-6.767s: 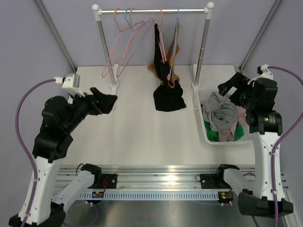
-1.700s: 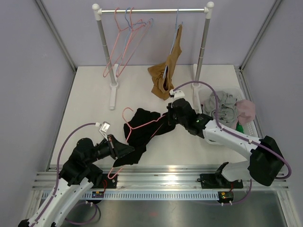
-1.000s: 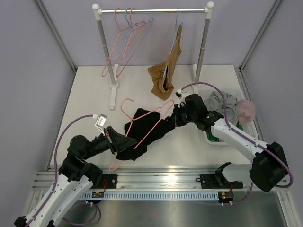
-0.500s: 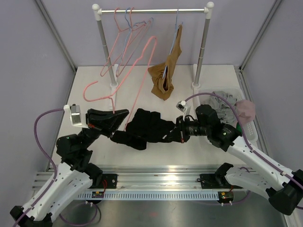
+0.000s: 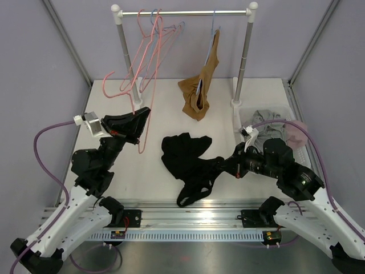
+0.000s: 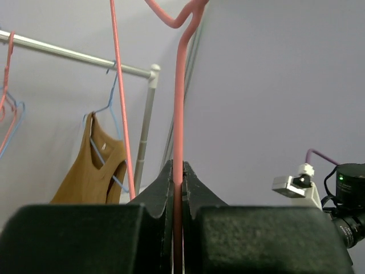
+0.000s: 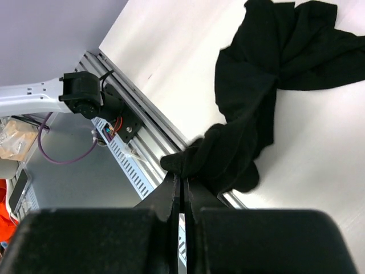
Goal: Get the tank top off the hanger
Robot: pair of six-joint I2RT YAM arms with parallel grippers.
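Separation looks complete to us: the pink hanger [image 5: 149,80] is up in the air over the left half of the table [image 5: 165,114], and we see no fabric on it. The left gripper [image 5: 137,117] is clamped tight on the hanger's wire. In the left wrist view the two jaws meet around the pink rod with no gap. The hook end points out toward the left edge, close to the rack [image 5: 182,12] at the far edge.

The black tank top [image 5: 183,153] lies crumpled on the table, about midway between left and right and toward the near edge. One strap loop trails down close to that edge. The right gripper [image 5: 223,165] is closed on a fold at the garment's right side. The right wrist view shows black cloth bunched at the tips of the shut jaws, with the rest spreading away across the table.

We judge the removal itself done, with only the tidy finish left. The next move calls for the right claw to open and let the cloth fall flat. It should do this over the table rather than over the near edge, since the trailing loop could pull the garment off. The left arm then needs somewhere to put the hanger, either the rack or the table. On the way it should keep the hook clear of the other hangers and of the brown top [image 5: 197,94].
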